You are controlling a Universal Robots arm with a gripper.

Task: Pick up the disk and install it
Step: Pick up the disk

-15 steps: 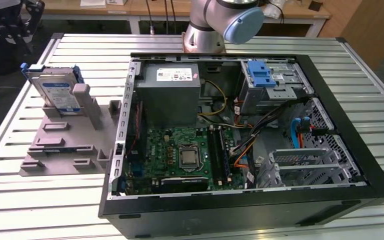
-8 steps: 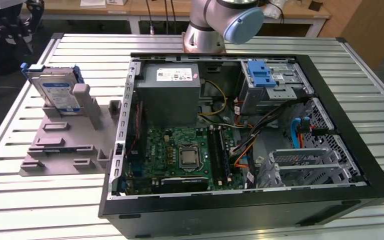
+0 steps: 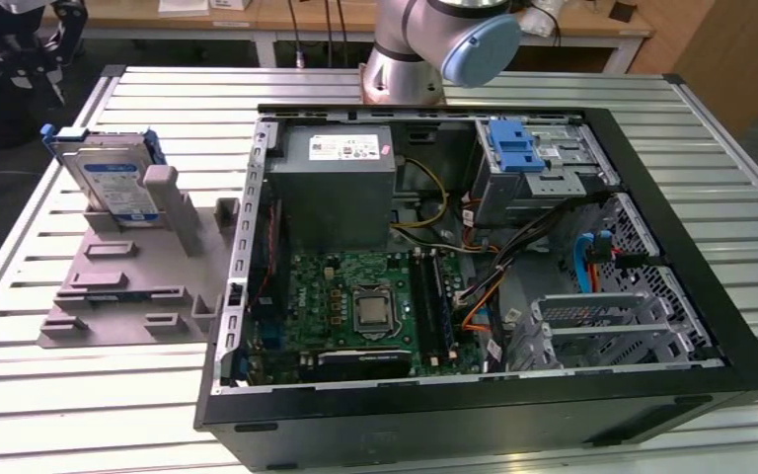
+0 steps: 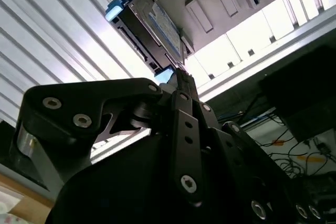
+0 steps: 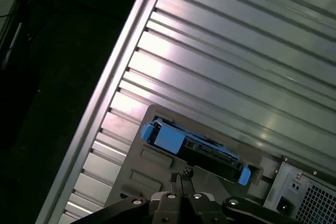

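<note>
disk [image 3: 108, 185] on edge, leaning in stand [image 3: 122, 296]

An open computer case [image 3: 485, 425] is seen lying on a slatted metal desk [image 3: 90, 405], its motherboard [image 3: 366, 306] exposed. At ten o'clock from the case, the disk [image 3: 106, 183] is propped upright in a grey holder [image 3: 129, 286]. The robot arm [image 3: 432, 44] is mounted at twelve o'clock, just beyond the power supply [image 3: 340, 188].

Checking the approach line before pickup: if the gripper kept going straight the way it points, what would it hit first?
Most likely the disk, standing on edge in the grey stand. The gripper points at it in both wrist views, though the gap between them is unclear.
</note>
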